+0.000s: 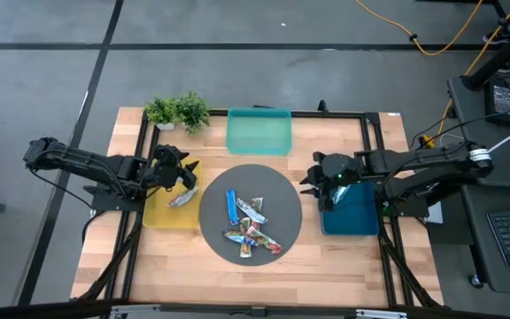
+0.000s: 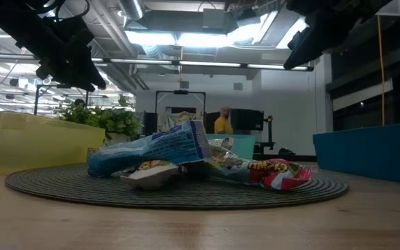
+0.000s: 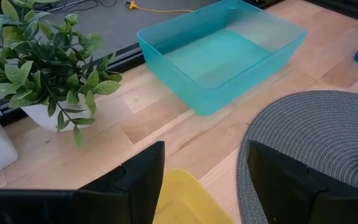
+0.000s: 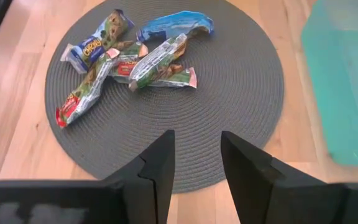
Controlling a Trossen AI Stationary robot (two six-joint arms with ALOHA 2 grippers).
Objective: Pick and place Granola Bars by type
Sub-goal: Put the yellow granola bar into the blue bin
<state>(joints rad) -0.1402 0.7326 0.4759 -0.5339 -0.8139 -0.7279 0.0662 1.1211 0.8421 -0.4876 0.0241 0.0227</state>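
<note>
Left of the round mat, the left end effector hangs spread and empty over the yellow tray, where one silvery bar lies. The remaining Granola Bars overlap in a heap on the mat. Right of the mat, the right end effector moves, partly open, beside the dark-blue tray. Overlapping wrappers could drag a neighbour along, mixing types.

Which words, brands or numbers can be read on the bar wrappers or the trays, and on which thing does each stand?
No text can be read with certainty.
Bar with red wrapper end: yellow brand letters, too blurred to read.
Blue bar: small print, too small to read.
Bar with blue end: yellow logo, blurred.
Yellow tray, teal tray, dark-blue tray: no text.
</note>
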